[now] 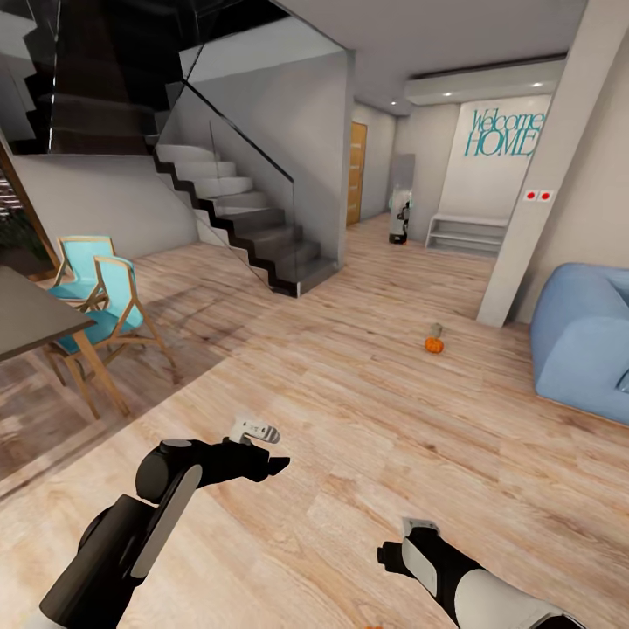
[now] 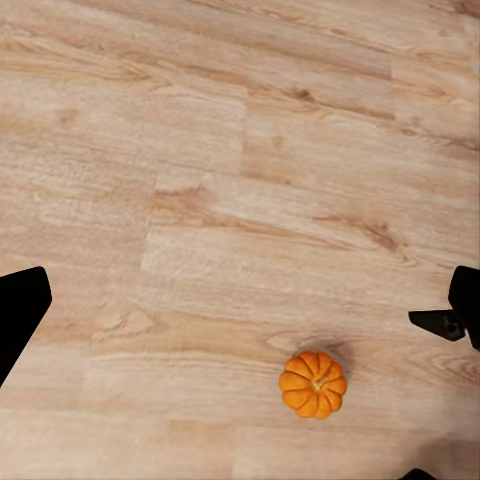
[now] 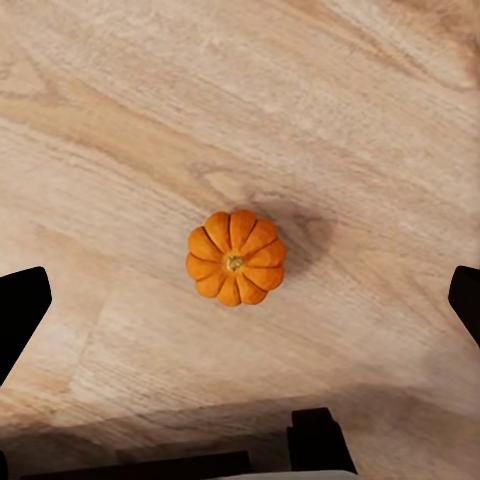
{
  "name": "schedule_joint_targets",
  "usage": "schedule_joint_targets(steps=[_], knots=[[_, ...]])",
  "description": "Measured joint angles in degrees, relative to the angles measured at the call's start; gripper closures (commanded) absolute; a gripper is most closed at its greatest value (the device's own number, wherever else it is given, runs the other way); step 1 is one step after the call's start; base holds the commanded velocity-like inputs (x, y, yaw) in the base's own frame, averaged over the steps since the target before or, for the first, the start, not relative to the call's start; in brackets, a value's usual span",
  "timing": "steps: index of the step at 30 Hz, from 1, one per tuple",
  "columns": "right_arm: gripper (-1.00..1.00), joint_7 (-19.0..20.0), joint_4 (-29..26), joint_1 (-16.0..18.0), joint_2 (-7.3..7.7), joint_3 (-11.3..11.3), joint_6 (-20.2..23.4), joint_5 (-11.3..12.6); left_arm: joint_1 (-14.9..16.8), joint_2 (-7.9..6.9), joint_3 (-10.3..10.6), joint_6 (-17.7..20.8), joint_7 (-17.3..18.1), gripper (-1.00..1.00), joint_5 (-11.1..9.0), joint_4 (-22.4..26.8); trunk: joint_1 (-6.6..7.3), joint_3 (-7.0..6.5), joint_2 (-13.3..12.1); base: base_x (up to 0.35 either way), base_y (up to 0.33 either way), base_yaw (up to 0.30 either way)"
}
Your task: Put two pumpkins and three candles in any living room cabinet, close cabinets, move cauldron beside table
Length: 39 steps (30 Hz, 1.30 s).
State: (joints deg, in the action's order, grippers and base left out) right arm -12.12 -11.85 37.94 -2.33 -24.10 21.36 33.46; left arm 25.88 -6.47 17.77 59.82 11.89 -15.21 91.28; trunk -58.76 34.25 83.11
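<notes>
— Showing what, below the right gripper (image 3: 240, 310)?

— Showing a pumpkin (image 3: 236, 258) from straight above: squat, bright orange, about ten rounded ribs meeting at a short yellow-green stem. Upright on the pale plank floor (image 3: 120, 120), casting a soft shadow to one side. Centred between the dark fingers (image 3: 20, 310), touching neither.

— Fingers spread or pressed together?

— Spread wide, one at each edge of the right wrist view, holding nothing.

— And under the left gripper (image 2: 240, 310)?

— Again a pumpkin (image 2: 312, 384), seen at a slant: same ribs and stem, upright on the planks, off to one side of the open gap. Fingers (image 2: 20, 315) likewise set far apart, gripping nothing.

— Seen from the head?

— Both forearms reaching forward low over the floor. A sliver of orange (image 1: 374, 625) at the bottom edge, just beside the right arm. Well ahead, a far pumpkin (image 1: 434, 344) on open floor, near the blue sofa (image 1: 581, 341). Just behind it, a grey-beige candle (image 1: 437, 330); touching or apart, too small to tell. Stairs (image 1: 253, 218) farther back; table (image 1: 35, 319) and turquoise chairs (image 1: 96, 293) to the left.
</notes>
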Motion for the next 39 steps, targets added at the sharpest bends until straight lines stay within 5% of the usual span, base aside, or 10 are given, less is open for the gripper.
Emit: schedule_joint_targets(steps=[11,22,25,27,31,39], knots=[[-1.0,0.1,0.1,0.0,-0.02,-0.3,-0.9,-0.2,0.0,-0.05,0.1,0.0,-4.8,-1.0,0.0,-0.1,-2.42,1.98,4.4,0.0,0.0,0.0],[-1.0,0.0,2.1,0.0,-0.14,-0.5,-2.2,-0.2,0.0,-0.47,-0.1,0.0,-4.5,-1.0,-0.7,0.0,-4.83,3.95,8.8,0.0,0.0,0.0],[-1.0,0.0,2.2,0.0,-0.15,-0.5,-2.2,-0.2,0.0,-0.61,-0.2,0.0,0.5,-1.0,-2.4,0.0,-5.49,4.49,10.0,0.0,0.0,0.0],[-1.0,0.0,2.2,0.0,-0.15,-0.5,-2.3,-0.2,0.0,-0.76,-0.4,0.0,8.8,-1.0,-3.5,0.0,-5.93,4.85,10.8,0.0,0.0,0.0],[-1.0,0.1,2.2,0.0,-0.15,-0.6,-2.3,-0.2,0.0,-1.98,-1.8,0.0,18.0,-1.0,-3.6,0.0,-6.81,5.57,12.4,0.0,0.0,0.0],[-1.0,0.1,2.3,0.0,-0.22,-0.6,-2.4,-0.3,0.0,-2.76,-2.9,0.0,21.6,-1.0,-3.8,0.0,-8.57,7.0,15.6,0.0,0.0,0.0]])
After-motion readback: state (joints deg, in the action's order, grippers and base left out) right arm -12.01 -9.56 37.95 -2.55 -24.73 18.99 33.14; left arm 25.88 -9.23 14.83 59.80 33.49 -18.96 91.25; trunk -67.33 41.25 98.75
